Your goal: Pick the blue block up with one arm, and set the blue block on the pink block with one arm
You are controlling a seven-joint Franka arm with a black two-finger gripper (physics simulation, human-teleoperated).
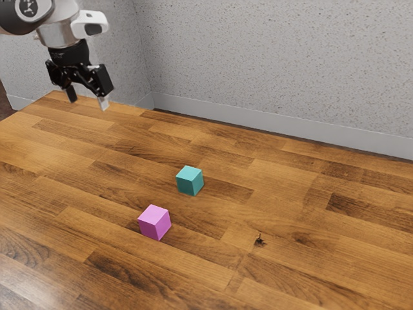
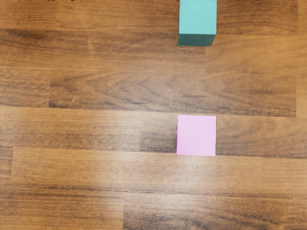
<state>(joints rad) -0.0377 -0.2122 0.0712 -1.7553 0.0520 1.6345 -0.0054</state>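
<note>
Near the middle of the wood-plank floor (image 1: 310, 258), the blue block (image 1: 190, 180) sits flat on one face. Its colour is closer to teal than to a pure blue, and nothing is touching it. The pink block (image 1: 154, 222) rests on the same boards, nearer the camera and a little toward the exterior view's left. The two cubes are near each other but clearly apart, with a strip of bare wood between them. Each throws a short dark shadow at its base.

In the wrist view the blue block (image 2: 197, 21) and the pink block (image 2: 196, 135) lie in line with one another across the planks (image 2: 72, 96). Their edges run square to the grain. The pink one shows only its top face, while the blue one also shows a darker side.

A small dark mark (image 1: 259, 240) sits on the floor toward the exterior view's right of the pink block.

The fingers (image 1: 104, 103) are released, spread apart in the air. The gripper (image 1: 87, 99) hangs from the arm (image 1: 39, 16) at the exterior view's upper left, well apart from both blocks. Behind it a pale baseboard (image 1: 277, 123) runs along a grey speckled wall (image 1: 290, 58).
</note>
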